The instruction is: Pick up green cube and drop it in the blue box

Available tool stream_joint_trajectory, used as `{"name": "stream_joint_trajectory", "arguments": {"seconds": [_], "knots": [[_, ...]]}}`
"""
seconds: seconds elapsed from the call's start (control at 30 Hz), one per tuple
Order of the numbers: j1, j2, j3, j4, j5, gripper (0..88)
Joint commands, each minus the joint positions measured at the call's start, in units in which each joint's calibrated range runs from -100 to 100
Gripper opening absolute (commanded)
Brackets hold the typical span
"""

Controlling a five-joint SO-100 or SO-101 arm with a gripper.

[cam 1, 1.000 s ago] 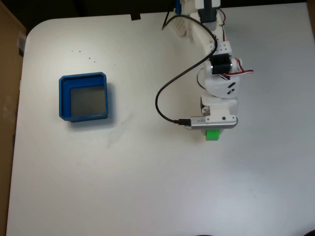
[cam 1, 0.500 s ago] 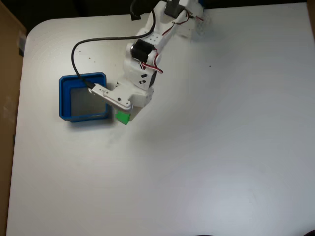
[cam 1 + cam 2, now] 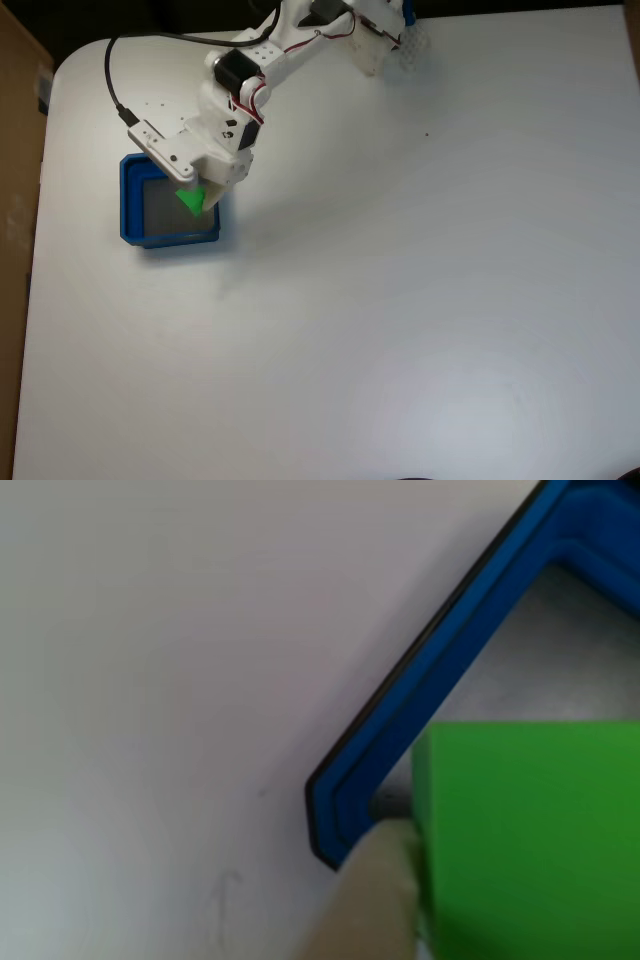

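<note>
Green cube held over the blue box

In the fixed view the gripper [image 3: 198, 203] is clenched on the green cube [image 3: 193, 199], which hangs over the right part of the blue box [image 3: 130, 200] — at the table's [image 3: 420, 300] left side. The other view shows the green cube [image 3: 530, 830] against a pale finger [image 3: 365, 900], above the box's corner [image 3: 345, 815] — grey floor behind.

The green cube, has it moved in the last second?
Yes. In the fixed view the green cube, carried in the gripper, has travelled left across the table and now sits over the blue box, which has not shifted.
</note>
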Motion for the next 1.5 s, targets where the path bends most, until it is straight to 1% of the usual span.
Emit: {"name": "stream_joint_trajectory", "arguments": {"seconds": [0.0,0.4,1.03,1.13,1.33,1.4,1.47], "knots": [[2.53,-4.05,-2.89,-0.52,0.15,0.9],[6.15,0.63,-2.98,-0.69,0.15,0.9],[6.36,0.63,-2.89,-0.11,-0.20,1.3],[6.36,0.63,-2.89,-0.11,-0.20,4.0],[6.29,0.63,-2.89,-0.19,-0.24,14.9],[6.29,0.63,-2.89,-0.19,-0.24,17.2],[6.29,0.63,-2.80,-0.19,-0.24,17.7]]}}
